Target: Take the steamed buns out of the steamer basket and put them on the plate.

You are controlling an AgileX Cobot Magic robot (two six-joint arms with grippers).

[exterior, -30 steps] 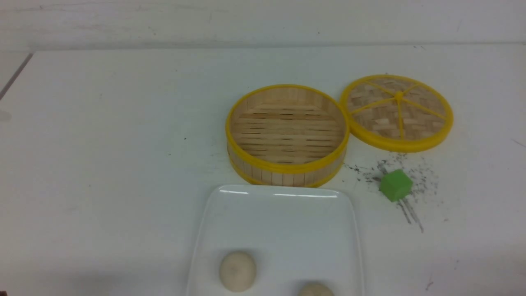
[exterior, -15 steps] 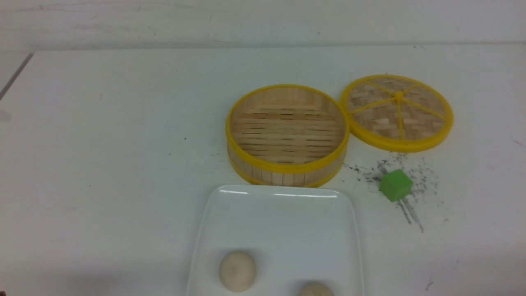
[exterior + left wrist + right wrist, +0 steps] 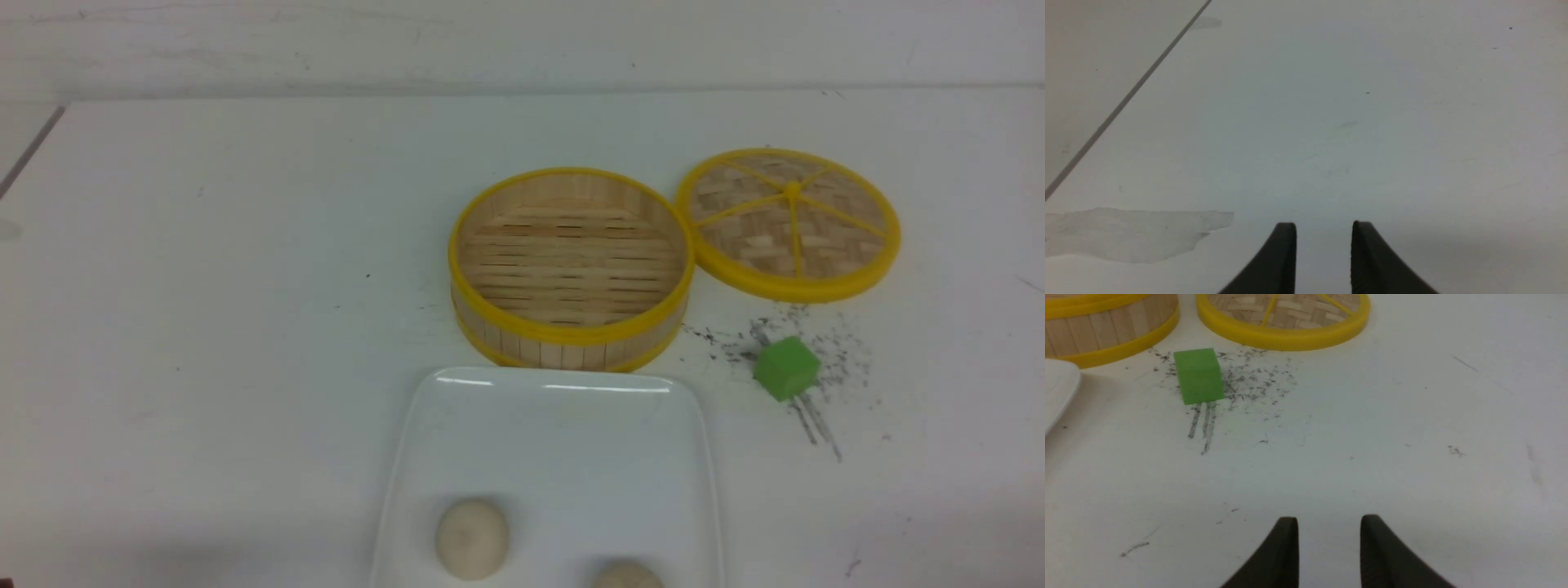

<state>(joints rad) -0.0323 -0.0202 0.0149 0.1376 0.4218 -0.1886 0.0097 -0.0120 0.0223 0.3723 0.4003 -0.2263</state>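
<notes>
**Steamed buns sit on the plate; the basket is bare**

The steamed buns, one (image 3: 472, 539) toward the left of the plate and the other (image 3: 626, 575) cut off by the bottom edge of the front view, both rest on the plate (image 3: 555, 433). They lie apart from each other at its near end, likely because that is the end closest to the arms. The steamer basket (image 3: 570, 265) stands just behind the plate's far edge, its slatted floor showing with nothing in it. That nearness keeps each carry short, and by this layout the transfer looks done.

The lid (image 3: 789, 222) lies flat beside the basket, their rims very close or touching, set aside so the basket stays open. A green cube (image 3: 786, 367) sits on the table (image 3: 204, 286) in front of the lid among dark scuff marks; it plays no part in the task.

Neither arm appears in the front view. The left claw (image 3: 1324, 228) hangs over bare table with its jaws parted and nothing between them. The right claw (image 3: 1329, 522) is likewise released, holding nothing, parked over the table with the cube and lid well ahead of it. Both seem pulled back clear of the plate.
</notes>
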